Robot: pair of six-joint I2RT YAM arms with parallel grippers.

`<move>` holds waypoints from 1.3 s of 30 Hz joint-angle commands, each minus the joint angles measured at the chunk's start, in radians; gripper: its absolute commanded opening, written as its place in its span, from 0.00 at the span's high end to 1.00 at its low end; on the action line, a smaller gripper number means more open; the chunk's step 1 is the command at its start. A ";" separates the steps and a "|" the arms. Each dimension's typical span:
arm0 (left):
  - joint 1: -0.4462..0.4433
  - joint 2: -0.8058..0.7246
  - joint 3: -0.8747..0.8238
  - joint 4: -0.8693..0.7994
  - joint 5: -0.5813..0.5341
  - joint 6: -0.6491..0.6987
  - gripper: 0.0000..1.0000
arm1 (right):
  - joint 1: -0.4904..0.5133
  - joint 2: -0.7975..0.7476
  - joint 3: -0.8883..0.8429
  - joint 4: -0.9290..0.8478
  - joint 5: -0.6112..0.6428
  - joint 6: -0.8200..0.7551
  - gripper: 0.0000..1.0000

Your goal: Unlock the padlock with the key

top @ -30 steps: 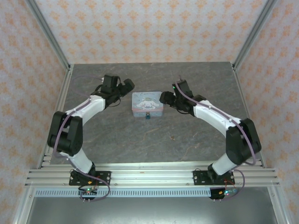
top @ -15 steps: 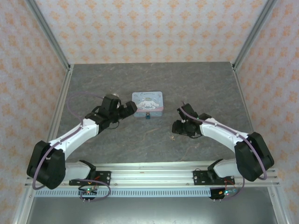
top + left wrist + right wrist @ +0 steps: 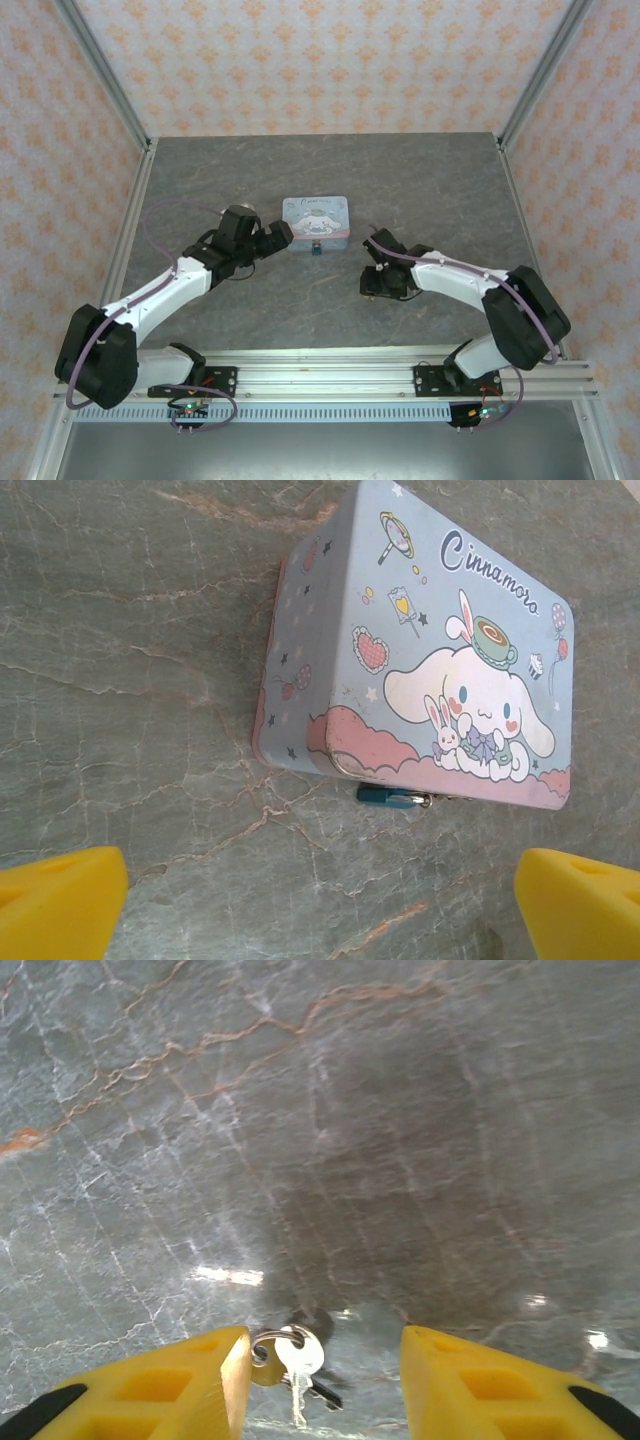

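The tiny teal padlock [image 3: 384, 796] hangs by its metal shackle from the front of the blue-and-pink cartoon tin [image 3: 430, 650], resting on the table; it also appears as a dark speck, the padlock [image 3: 316, 250], below the tin [image 3: 315, 220]. My left gripper [image 3: 320, 910] is open, its yellow fingertips [image 3: 60, 900] wide apart, short of the padlock. The left gripper [image 3: 279, 235] sits just left of the tin. The key [image 3: 298, 1355], on a small ring with a second brass-coloured one, lies flat on the table between my right gripper's open fingers [image 3: 195, 1385], close to the left finger. The right gripper [image 3: 372, 282] is low over the table.
The grey marble-pattern table [image 3: 430, 180] is bounded by metal frame posts and patterned walls. The tin stands mid-table between the two arms. Open table lies behind the tin and along the near edge.
Both arms have come nearer and lower over the last second. In the last half second the right gripper has slid left over the spot where the key lay; the left arm barely moved.
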 commanded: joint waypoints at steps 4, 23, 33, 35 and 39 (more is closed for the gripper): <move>-0.003 0.020 0.014 -0.005 -0.024 -0.001 0.00 | 0.018 0.026 0.019 0.002 0.038 0.016 0.60; -0.004 0.031 0.023 0.010 -0.021 0.000 0.00 | 0.026 0.041 0.055 0.017 0.003 0.033 0.99; -0.003 0.041 0.025 0.020 -0.016 -0.001 0.00 | 0.069 0.007 0.133 0.003 -0.038 0.041 1.00; -0.004 0.042 0.025 0.022 -0.014 -0.002 0.00 | 0.099 0.038 0.172 -0.019 -0.027 0.027 0.91; -0.004 0.040 0.025 0.019 -0.012 0.000 0.00 | 0.143 0.085 0.234 -0.074 0.055 0.000 0.55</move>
